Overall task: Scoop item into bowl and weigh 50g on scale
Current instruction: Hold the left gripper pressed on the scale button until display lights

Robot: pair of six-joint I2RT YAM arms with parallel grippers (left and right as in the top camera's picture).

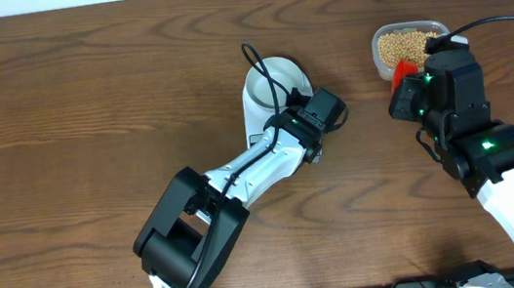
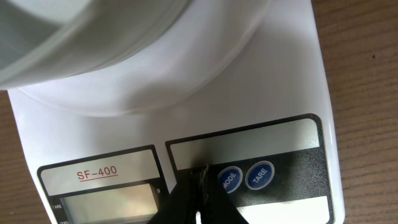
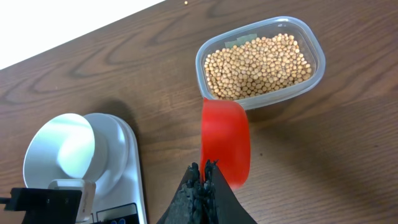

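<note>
Left fingers (image 2: 200, 180): pressed shut with nothing between them; tips over the front panel of the scale (image 2: 292, 81), just left of the MODE button (image 2: 229, 180); whether they touch it cannot be told
Right fingers (image 3: 203, 174): closed on the red scoop (image 3: 225, 140); the scoop's open side faces the tub (image 3: 321, 62), just beside its near rim
Writing: "SF-400" in red above the LCD display (image 2: 106, 204); "MODE" and "TARE" in white on the blue buttons; the tiny print by the display is too small to read surely
Counts: one scale; one bowl (image 3: 59, 149); one tub; one scoop; two round buttons, with the TARE button (image 2: 259, 175) to the right; beans (image 3: 258, 62) too many to count
Beans: all but one stray in the clear tub, on the table (image 3: 311, 162) right of the scale
Bowl: sits on the scale's platform
Left arm (image 1: 241, 175): stretched diagonally from the table's near edge to the scale's front
Right arm (image 1: 507, 182): angled in from the near right; wrist just short of the tub
</note>
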